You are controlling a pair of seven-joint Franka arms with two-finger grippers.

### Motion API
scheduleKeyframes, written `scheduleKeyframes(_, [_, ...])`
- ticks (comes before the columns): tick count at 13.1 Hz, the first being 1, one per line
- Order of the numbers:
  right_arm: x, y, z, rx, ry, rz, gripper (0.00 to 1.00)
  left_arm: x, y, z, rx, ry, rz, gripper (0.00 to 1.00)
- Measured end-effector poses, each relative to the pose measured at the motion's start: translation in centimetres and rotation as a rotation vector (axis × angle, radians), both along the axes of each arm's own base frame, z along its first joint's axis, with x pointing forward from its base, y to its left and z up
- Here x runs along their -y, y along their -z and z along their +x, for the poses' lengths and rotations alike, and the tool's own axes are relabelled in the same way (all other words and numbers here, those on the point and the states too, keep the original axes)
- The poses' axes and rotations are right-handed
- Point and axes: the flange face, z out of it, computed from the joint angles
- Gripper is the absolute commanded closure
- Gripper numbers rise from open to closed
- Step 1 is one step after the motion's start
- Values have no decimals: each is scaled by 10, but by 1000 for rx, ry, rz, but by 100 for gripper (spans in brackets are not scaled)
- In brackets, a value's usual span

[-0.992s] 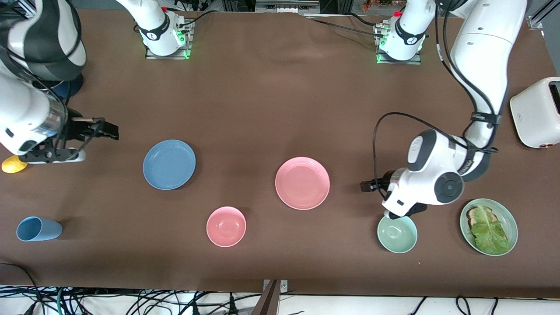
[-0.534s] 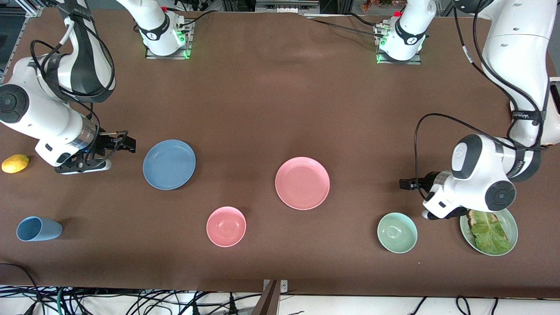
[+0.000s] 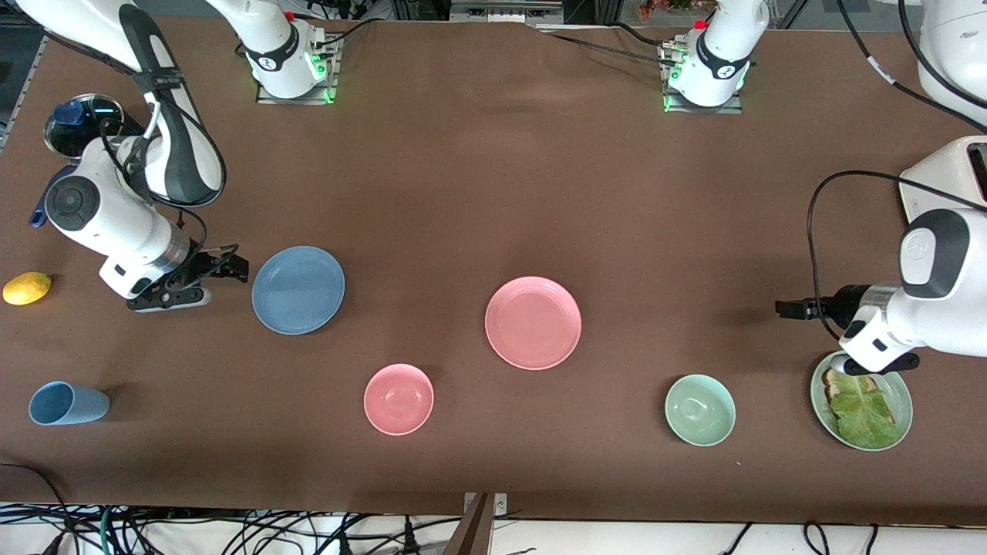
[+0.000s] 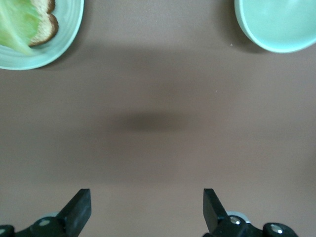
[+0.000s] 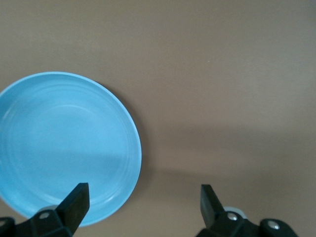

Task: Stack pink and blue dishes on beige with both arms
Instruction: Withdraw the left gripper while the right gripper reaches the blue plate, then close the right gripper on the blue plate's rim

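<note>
on the brown desk (image 3: 478, 177) nothing has been stacked yet. the blue plate (image 3: 298, 290) lies flat toward the right arm's end, and the pink plate (image 3: 533, 323) lies flat near the middle, well apart from it. no beige plate shows in any view, so the base of the stack is out of sight and its place cannot be told.

the right end effector (image 3: 224, 266) is coming down, still well above the desk, near the blue plate's rim, on the side toward the right arm's end of the desk. its fingers (image 5: 74, 202) are spread wide and hold nothing, and the right wrist view shows the blue plate directly ahead of them. it looks set to approach the rim, though no contact is visible.

the left end effector (image 3: 788, 308) hangs over bare desk toward the left arm's end, near the pale green plate with toast and lettuce (image 3: 861, 399) and the green bowl (image 3: 700, 410). its fingers (image 4: 78, 210) are also spread apart and empty, and it is well apart from the pink plate.

other things stand untouched: a pink bowl (image 3: 399, 398), a light blue cup (image 3: 65, 403) on its side, a lemon (image 3: 27, 287) and a white toaster (image 3: 944, 196).

judged from this, the task is at its very start: both plates remain to be gripped, carried and set on the beige one, and the left arm has the longer reach to make.
</note>
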Motion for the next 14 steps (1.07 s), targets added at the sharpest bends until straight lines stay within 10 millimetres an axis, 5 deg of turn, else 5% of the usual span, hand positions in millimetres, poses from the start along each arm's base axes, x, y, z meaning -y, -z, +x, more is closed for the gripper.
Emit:
scheduleKeyframes(2, [-2,28,1,2,3,6,8,3,-42,-15,33,65,37,0])
scheduleKeyframes(6, [-5,65,2,5,4,12,25,55,-136,-50,132,137,118,0])
scheduleKeyframes(9, [-12,72,2,4,3,24,48,82,-198,-84,218,172,136,0])
scheduleKeyframes(14, [-17,73,2,4,2,33,74,78,-267,-137,276,156,132,0])
